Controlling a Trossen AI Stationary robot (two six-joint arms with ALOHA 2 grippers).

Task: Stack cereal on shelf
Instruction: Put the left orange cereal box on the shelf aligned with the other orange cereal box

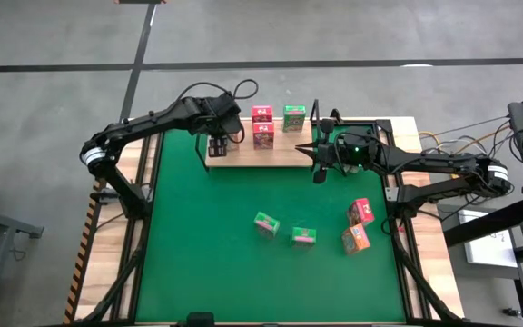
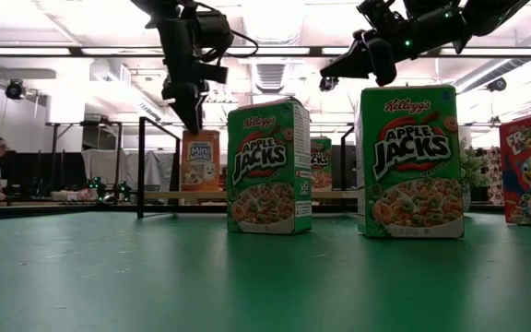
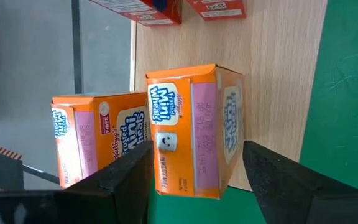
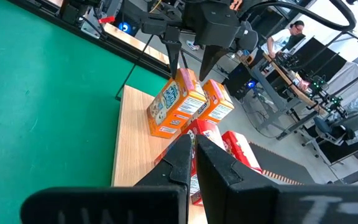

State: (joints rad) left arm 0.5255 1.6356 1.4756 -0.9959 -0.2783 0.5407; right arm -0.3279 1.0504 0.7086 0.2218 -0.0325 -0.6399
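Two Mini Wheats boxes (image 3: 191, 130) shelved.
Left gripper (image 3: 194, 177) partly open straddling the nearer one (right gripper (image 4: 194, 158) pinched shut, idle); lifting crooked could topple it.

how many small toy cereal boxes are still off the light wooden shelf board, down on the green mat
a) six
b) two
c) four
c: the high view shows two green boxes, a pink box and an orange box on the green mat, off the wooden shelf board.
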